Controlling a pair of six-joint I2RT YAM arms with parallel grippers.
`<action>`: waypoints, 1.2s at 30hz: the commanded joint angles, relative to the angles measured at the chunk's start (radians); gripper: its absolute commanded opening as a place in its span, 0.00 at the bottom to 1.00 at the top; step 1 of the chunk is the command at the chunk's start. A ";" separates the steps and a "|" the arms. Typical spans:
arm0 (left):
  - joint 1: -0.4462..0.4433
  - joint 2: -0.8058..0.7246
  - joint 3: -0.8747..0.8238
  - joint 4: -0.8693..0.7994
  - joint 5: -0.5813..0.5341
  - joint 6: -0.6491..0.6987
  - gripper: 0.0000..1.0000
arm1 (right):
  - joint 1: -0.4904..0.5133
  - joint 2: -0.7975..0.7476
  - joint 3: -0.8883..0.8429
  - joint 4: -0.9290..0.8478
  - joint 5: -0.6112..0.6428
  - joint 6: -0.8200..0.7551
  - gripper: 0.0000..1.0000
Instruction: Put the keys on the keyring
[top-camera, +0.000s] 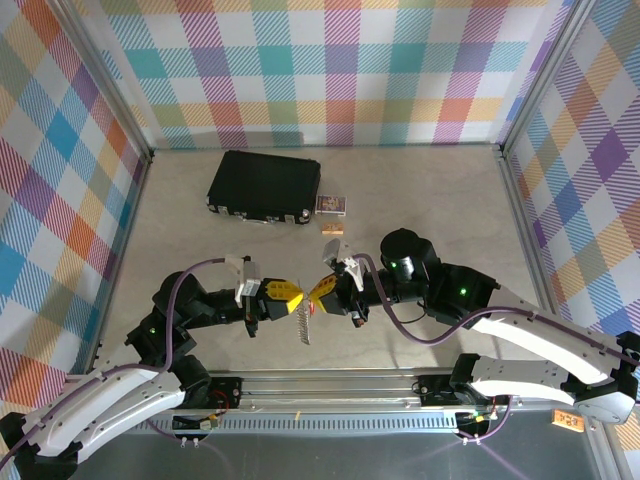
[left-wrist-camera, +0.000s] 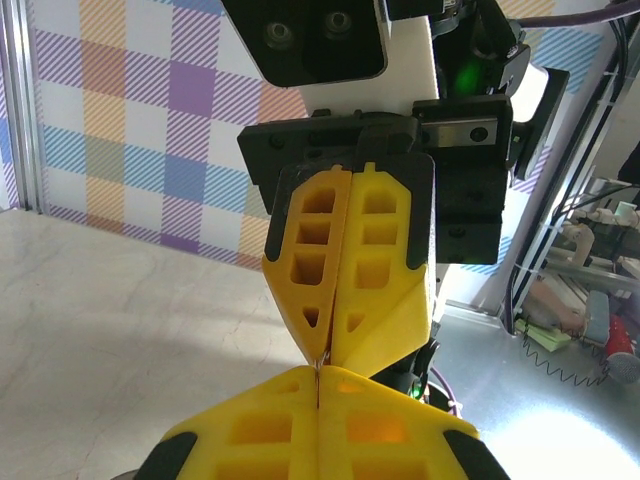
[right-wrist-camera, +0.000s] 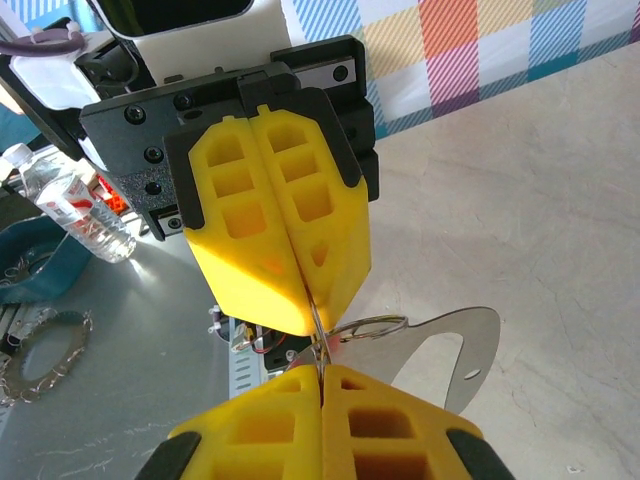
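Two arms nose to nose at mid-table, the keys dangling where they meet.

From above, the left gripper (top-camera: 284, 293) and right gripper (top-camera: 322, 290) touch tip to tip, both pinched narrow. The keys (top-camera: 303, 328) hang at 6 o'clock from that point, and a black case (top-camera: 265, 186) lies off at 12 o'clock. From the left wrist, two closed yellow finger pairs meet. From the right wrist, the keyring (right-wrist-camera: 372, 324) loop juts out at 3 o'clock from the pinch, carrying a flat silvery key. I can't tell which fingers grip it.
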 joint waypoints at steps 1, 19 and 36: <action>-0.008 0.005 0.018 0.042 0.033 -0.006 0.00 | 0.005 -0.003 0.037 0.034 -0.007 -0.019 0.00; -0.009 0.019 0.007 0.124 0.000 -0.064 0.00 | 0.006 0.003 0.003 0.037 0.004 -0.054 0.00; -0.009 0.027 -0.030 0.202 -0.038 -0.090 0.00 | 0.068 -0.017 -0.034 0.045 0.145 -0.158 0.02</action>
